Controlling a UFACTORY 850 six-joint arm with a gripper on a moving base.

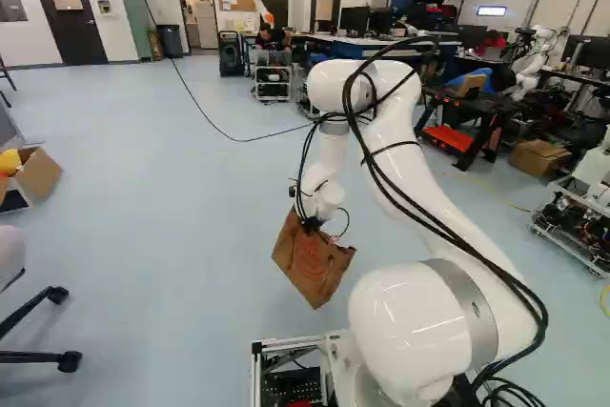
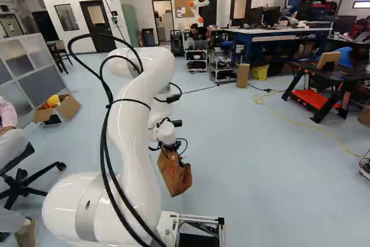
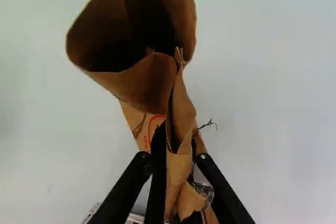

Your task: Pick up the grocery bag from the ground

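While its creased paper edge is pinched btwn the jaws, the brown paper grocery bag (image 1: 313,259) hangs tilted under the black two-finger gripper (image 1: 311,223), seemingly clear of the pale blue floor (image 1: 172,264). Jaws are closed on the folded side of the bag, one on ea. side of the crumpled paper, so it's a hold, not just contact. Per wrist view, the bag's mouth gapes wide & rounded just ahead of the jaws, dark inside; more of the body shows beneath, w/ a bit of red marking. A short dark wire end (image 3: 208,125) pokes out beside the paper.

Next out: white jointed arm (image 1: 434,193) w/ black cables strapped along it, reaching fwd & down to the bag. At L of right base view, black wheeled chair base (image 2: 22,182); beyond it, open cardboard box (image 2: 68,107) w/ a yellow item (image 2: 53,100) in it. Thin black cable (image 1: 200,110) runs across the floor past the arm. At R of right base view, black stand w/ orange shelf (image 2: 312,98), yellow cord (image 2: 306,124) on the floor nr it. Far back: long blue-framed bench (image 2: 252,40) w/ monitors, plus another robot (image 2: 199,3), white & orange.
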